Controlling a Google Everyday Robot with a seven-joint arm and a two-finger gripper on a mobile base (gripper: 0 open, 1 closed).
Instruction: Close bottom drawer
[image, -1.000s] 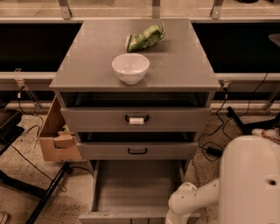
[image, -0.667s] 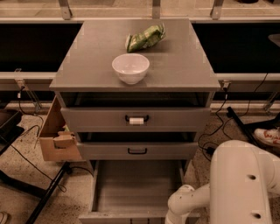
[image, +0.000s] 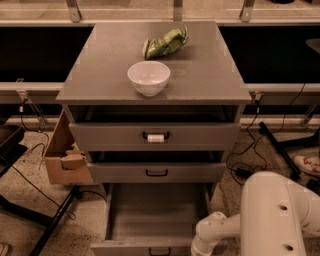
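Note:
The grey three-drawer cabinet (image: 155, 132) stands in the middle of the view. Its bottom drawer (image: 155, 215) is pulled far out, showing a long flat grey tray with nothing in it. The drawer's front panel (image: 135, 248) and small black handle (image: 160, 251) sit at the bottom edge of the view. The middle drawer (image: 157, 172) and the top drawer with a white tag on its handle (image: 156, 136) stand slightly out. My white arm (image: 220, 230) reaches in from the lower right beside the drawer's right front corner. My gripper is below the frame edge, out of view.
A white bowl (image: 148, 77) and a green snack bag (image: 165, 44) lie on the cabinet top. An open cardboard box (image: 65, 155) stands at the cabinet's left. Cables and a black stand leg (image: 55, 220) cross the floor. Dark shelving runs behind.
The arm's large white link has shifted a little left and down at the lower right. The bottom drawer has moved slightly inward.

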